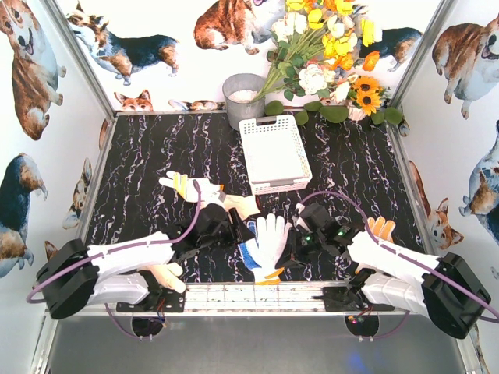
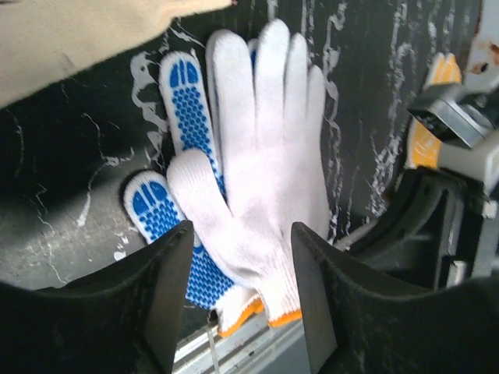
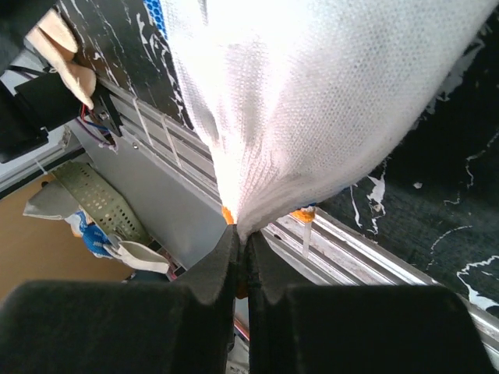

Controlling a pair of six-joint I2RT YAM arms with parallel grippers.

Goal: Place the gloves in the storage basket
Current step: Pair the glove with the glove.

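The right pincer (image 3: 240, 238) pinches the white knit glove (image 3: 327, 101) by its orange cuff, well apart from the white slotted plastic basket (image 1: 246, 152). The left pincer (image 2: 242, 234) hangs half open. The tiny pinch could slip, or drag the blue dotted glove (image 2: 187, 101) underneath.

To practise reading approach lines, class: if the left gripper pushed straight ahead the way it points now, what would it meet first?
Most likely the white glove, lying over the blue-dotted glove; the left gripper is open, framing its palm, though depth is unclear.
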